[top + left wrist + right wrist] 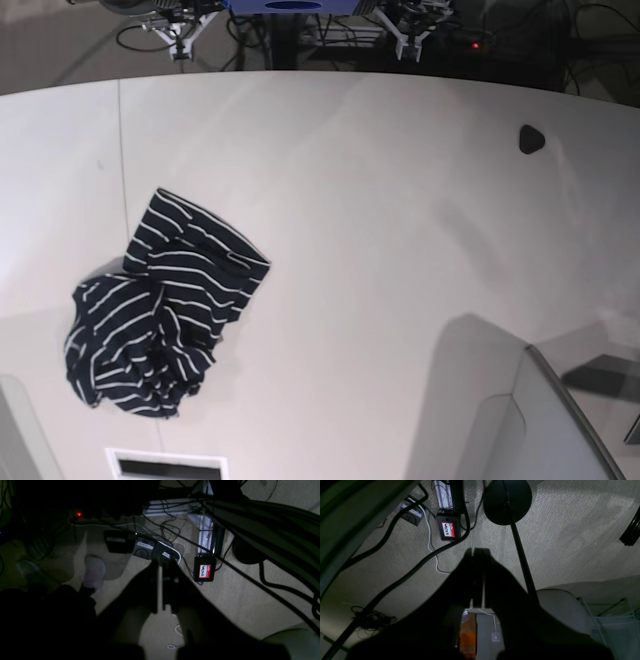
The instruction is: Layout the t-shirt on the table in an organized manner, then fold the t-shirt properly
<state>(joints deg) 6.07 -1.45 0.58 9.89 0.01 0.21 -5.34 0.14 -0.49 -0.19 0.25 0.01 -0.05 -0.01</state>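
The t-shirt, dark navy with thin white stripes, lies crumpled in a heap on the left part of the white table in the base view. Both grippers show at the top edge of that view. In the left wrist view my left gripper is a dark silhouette, shut on nothing, hanging over carpeted floor. My right gripper in the right wrist view is likewise shut and empty above the carpet. Both are away from the t-shirt.
A small dark object sits at the table's far right. Grey structures rise at the front right. On the floor lie a labelled black box, thick cables, a round stand base and a person's foot.
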